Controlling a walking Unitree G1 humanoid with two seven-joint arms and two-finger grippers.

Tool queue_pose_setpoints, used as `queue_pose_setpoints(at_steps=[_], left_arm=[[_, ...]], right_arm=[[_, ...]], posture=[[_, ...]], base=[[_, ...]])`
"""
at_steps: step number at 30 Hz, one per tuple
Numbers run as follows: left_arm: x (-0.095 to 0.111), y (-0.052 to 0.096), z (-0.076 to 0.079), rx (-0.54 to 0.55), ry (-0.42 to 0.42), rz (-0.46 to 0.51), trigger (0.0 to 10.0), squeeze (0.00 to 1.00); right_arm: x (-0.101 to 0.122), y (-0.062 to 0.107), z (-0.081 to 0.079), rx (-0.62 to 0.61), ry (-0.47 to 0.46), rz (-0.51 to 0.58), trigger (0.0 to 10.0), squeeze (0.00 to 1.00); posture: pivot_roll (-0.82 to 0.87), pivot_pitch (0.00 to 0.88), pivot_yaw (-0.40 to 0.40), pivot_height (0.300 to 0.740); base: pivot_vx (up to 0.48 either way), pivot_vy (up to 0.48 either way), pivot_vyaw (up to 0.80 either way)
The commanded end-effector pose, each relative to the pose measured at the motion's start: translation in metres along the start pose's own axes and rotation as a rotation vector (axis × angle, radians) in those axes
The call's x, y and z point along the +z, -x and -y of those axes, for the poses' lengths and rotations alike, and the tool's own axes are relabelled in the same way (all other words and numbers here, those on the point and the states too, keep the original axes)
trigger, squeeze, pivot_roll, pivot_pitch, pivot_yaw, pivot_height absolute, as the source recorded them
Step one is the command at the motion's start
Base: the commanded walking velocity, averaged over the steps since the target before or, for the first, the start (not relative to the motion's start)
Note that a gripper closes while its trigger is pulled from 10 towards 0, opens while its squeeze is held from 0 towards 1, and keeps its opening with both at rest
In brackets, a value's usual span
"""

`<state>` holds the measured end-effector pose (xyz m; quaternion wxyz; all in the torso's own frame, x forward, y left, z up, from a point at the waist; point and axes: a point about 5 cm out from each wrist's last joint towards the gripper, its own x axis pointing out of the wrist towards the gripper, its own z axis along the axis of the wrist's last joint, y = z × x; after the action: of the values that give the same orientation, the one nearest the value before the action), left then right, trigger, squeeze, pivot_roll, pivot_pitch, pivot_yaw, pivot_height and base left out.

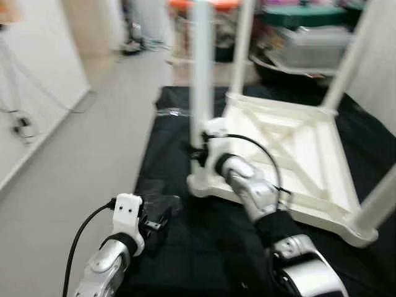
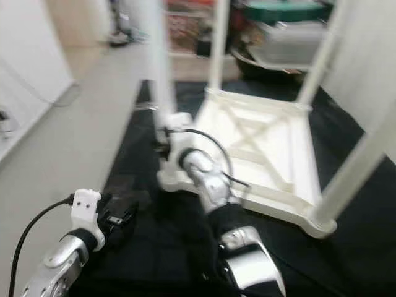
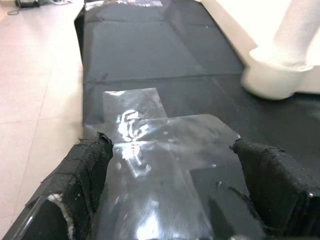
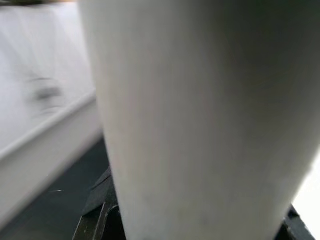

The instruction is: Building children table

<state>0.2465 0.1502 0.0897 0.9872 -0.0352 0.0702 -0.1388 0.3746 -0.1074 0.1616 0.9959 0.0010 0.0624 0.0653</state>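
A white children's table (image 1: 291,154) lies upside down on a black mat (image 1: 167,142), its legs pointing up. My right gripper (image 1: 199,151) is at the base of the near-left leg (image 1: 201,68) and is shut on it. That leg (image 4: 200,110) looms very close in the right wrist view, with a black finger (image 4: 95,220) beside it. My left gripper (image 1: 162,218) is down on the mat's near-left part, away from the table. Its fingers (image 3: 82,170) stand open over a patch of clear tape (image 3: 150,135), and the table's corner (image 3: 275,75) shows beyond.
Bare grey floor (image 1: 80,148) runs along the mat's left side, with a white wall and cables (image 1: 21,124) beyond it. Storage bins and clutter (image 1: 309,37) stand behind the table. The near-right leg (image 1: 380,201) rises close to my right arm.
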Motion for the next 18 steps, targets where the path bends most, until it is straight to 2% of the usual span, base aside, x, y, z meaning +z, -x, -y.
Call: queue_pose_setpoints(at_steps=[1, 2, 3, 4, 5, 7, 10, 11, 13, 14, 15, 16, 17, 18], left_arm=[[-0.001, -0.001, 0.001, -0.003, -0.007, -0.004, 10.0, 0.0], [-0.002, -0.001, 0.002, -0.005, -0.004, -0.005, 10.0, 0.0], [-0.002, -0.002, 0.003, -0.009, -0.004, -0.007, 10.0, 0.0], [-0.002, -0.002, 0.003, -0.009, -0.004, -0.007, 10.0, 0.0], [-0.003, -0.003, 0.002, -0.012, -0.004, -0.009, 10.0, 0.0], [-0.003, -0.004, 0.001, -0.013, -0.006, -0.01, 10.0, 0.0], [-0.003, -0.004, 0.001, -0.015, -0.007, -0.01, 10.0, 0.0], [-0.003, -0.005, 0.0, -0.016, -0.008, -0.009, 10.0, 0.0], [-0.003, -0.005, 0.0, -0.016, -0.008, -0.009, 10.0, 0.0], [-0.003, -0.005, 0.0, -0.016, -0.008, -0.009, 10.0, 0.0], [-0.003, -0.005, 0.0, -0.016, -0.008, -0.009, 10.0, 0.0], [-0.003, -0.006, 0.001, -0.017, -0.008, -0.008, 10.0, 0.0], [-0.003, -0.004, 0.001, -0.018, -0.006, -0.007, 10.0, 0.0], [-0.003, -0.004, 0.001, -0.018, -0.005, -0.006, 10.0, 0.0]], right_arm=[[-0.036, 0.011, 0.049, -0.293, 0.007, -0.186, 0.0, 0.0], [-0.041, 0.024, 0.076, -0.473, -0.002, -0.183, 0.0, 0.0], [-0.044, 0.037, 0.096, -0.588, 0.001, -0.181, 0.0, 0.0], [-0.044, 0.037, 0.096, -0.588, 0.001, -0.181, 0.0, 0.0], [-0.045, 0.046, 0.108, -0.652, 0.013, -0.182, 0.0, 0.0], [-0.045, 0.051, 0.114, -0.695, 0.018, -0.193, 0.0, 0.0], [-0.044, 0.053, 0.112, -0.69, 0.013, -0.202, 0.0, 0.0], [-0.041, 0.046, 0.099, -0.609, -0.036, -0.189, 10.0, 0.0], [-0.041, 0.046, 0.099, -0.609, -0.036, -0.189, 10.0, 0.0], [-0.036, 0.038, 0.077, -0.462, -0.109, -0.16, 10.0, 0.0], [-0.036, 0.038, 0.077, -0.462, -0.109, -0.16, 10.0, 0.0], [-0.026, 0.033, 0.058, -0.329, -0.164, -0.092, 10.0, 0.0], [0.002, 0.029, 0.022, 0.02, -0.266, 0.03, 10.0, 1.0], [0.011, 0.029, 0.013, 0.125, -0.277, 0.064, 10.0, 1.0]], posture=[[0.02, 0.0, -0.049, 0.74], [0.01, 0.0, -0.04, 0.74], [0.0, 0.0, -0.037, 0.74], [0.0, 0.0, -0.037, 0.74], [0.0, 0.0, -0.033, 0.74], [-0.01, 0.0, -0.03, 0.74], [-0.01, 0.0, -0.032, 0.74], [-0.01, 0.0, -0.032, 0.74], [-0.01, 0.0, -0.032, 0.74], [-0.01, 0.0, -0.031, 0.74], [-0.01, 0.0, -0.031, 0.74], [0.0, 0.0, -0.033, 0.74], [0.0, 0.0, -0.037, 0.74], [0.01, 0.0, -0.038, 0.74]], base=[[0.0, 0.0, 0.0], [0.0, 0.0, 0.0], [0.0, 0.0, 0.0], [0.0, 0.0, 0.0], [0.0, 0.0, 0.0], [0.0, 0.0, 0.0], [0.0, 0.0, 0.0], [0.0, 0.0, 0.0], [0.0, 0.0, 0.0], [0.0, 0.0, 0.0], [0.0, 0.0, 0.0], [0.0, 0.0, 0.0], [0.0, 0.0, 0.0], [0.0, 0.0, 0.0]])
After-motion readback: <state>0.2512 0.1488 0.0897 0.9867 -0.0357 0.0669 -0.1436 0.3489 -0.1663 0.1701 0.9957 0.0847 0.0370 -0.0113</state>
